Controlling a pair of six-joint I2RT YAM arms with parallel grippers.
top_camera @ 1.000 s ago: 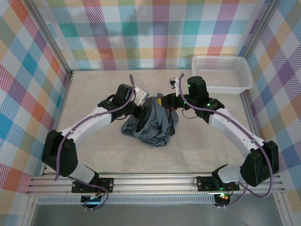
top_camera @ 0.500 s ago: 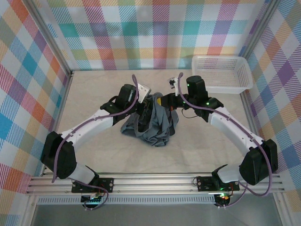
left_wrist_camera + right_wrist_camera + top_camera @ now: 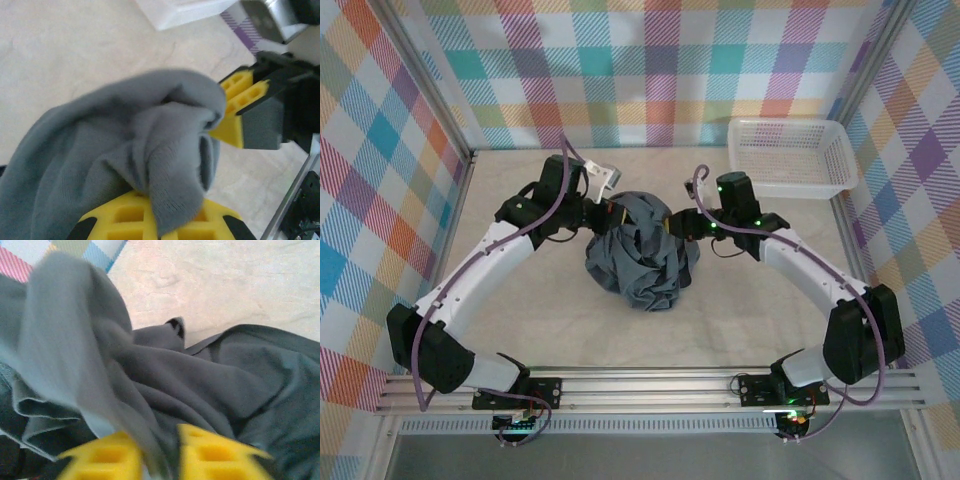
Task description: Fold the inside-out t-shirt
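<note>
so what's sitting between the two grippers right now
The bunched-up t-shirt. In the top view its upper folds fill the short stretch from the left gripper to the right gripper, and nothing else lies there.

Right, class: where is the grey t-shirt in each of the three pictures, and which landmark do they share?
Top view: t-shirt bunched in the middle of the table.
Left wrist: centre and lower left, pinched in the left pincer at the bottom edge.
Right wrist: across most of the frame, a fold running into the right pincer.
Shared landmark: the beige table.
</note>
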